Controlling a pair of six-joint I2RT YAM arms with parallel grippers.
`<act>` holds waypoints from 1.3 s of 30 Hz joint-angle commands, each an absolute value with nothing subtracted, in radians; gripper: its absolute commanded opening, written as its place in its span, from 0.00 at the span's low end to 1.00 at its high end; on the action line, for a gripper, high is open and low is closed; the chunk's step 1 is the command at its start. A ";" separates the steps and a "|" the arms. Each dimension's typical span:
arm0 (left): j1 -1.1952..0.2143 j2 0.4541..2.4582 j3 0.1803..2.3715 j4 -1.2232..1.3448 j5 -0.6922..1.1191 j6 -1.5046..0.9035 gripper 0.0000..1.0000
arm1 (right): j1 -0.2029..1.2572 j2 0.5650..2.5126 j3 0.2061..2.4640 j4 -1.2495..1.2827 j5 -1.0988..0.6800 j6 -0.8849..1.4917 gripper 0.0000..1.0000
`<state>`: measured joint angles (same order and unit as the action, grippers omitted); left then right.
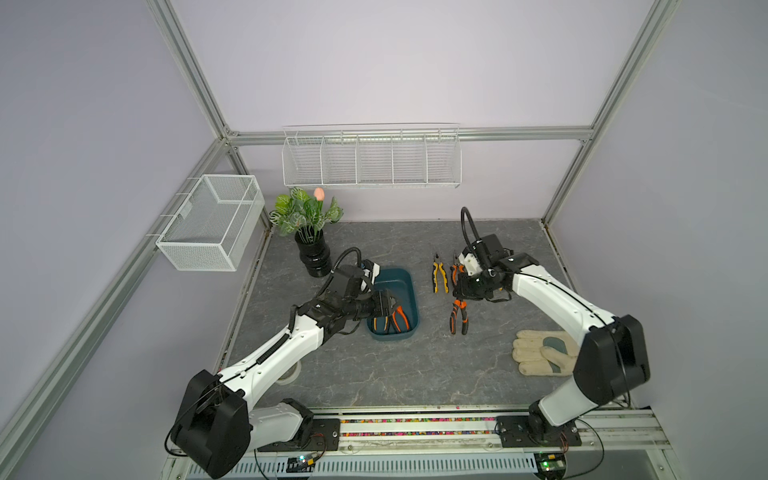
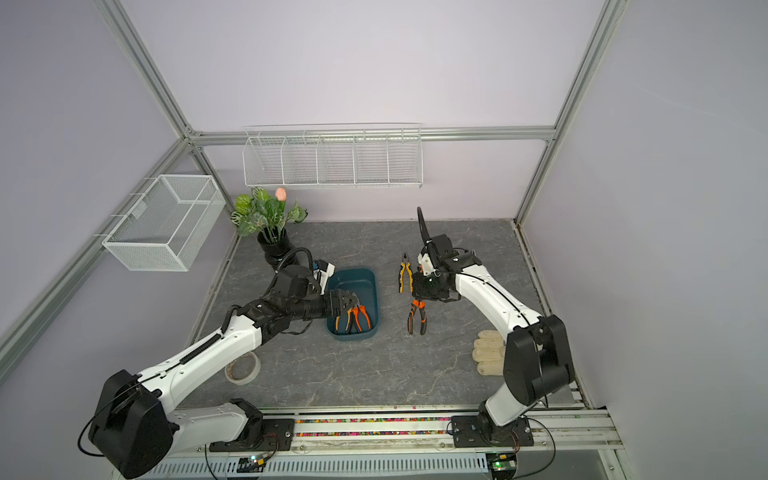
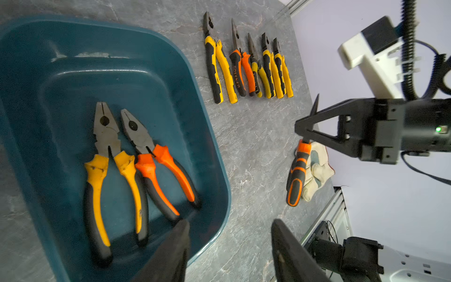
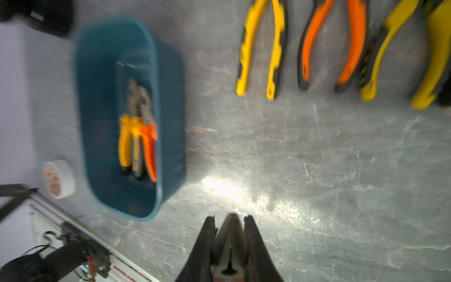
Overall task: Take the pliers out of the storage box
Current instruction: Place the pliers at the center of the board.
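**Pliers, eight in all. Location**
- Two are left in the box, at its near end: a yellow pair and an orange pair, touching at the shoulders.
- Five are laid in a row on the desk, to the right of the box.
- One held pair, orange and black, is carried near the row, with a glove beyond it.

**Grippers**
- The left gripper is seen open and empty. It is poised above the handle ends in the box, and one finger appears to be past the rim.
- The right gripper is clamped on the head of the held pair.

**Axis and heading**
- Both boxed pairs are laid along the box's length, with noses to the far end and handles toward the robot.
- The orange pair is skewed a little off the yellow one.
- The row is set parallel, with the same heading.
- The held pair is hung steeply, nose up and handles down. Whether its handle tips touch the desk cannot be told.

**Hazards, as judged**
- The box wall may be struck if the left gripper is lowered astride the rim, and a light box would be shoved or tipped.
- The touching handles may be caught together, so that the second pair is dragged or dropped.
- The held pair is gripped only at the head, so it may swing or slip.
- If the held pair is set down carelessly, the row may be knocked
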<state>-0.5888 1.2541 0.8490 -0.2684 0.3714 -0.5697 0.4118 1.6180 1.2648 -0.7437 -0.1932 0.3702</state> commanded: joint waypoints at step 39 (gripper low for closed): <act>-0.584 1.265 0.873 -0.352 0.371 -0.464 0.56 | 0.507 2.099 1.514 -0.733 0.057 0.437 0.23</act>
<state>-0.5888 1.2655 0.8490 -0.3355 0.3706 -0.4858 0.5068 2.0762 1.5059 -0.7361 0.0002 0.4450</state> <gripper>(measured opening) 0.557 0.227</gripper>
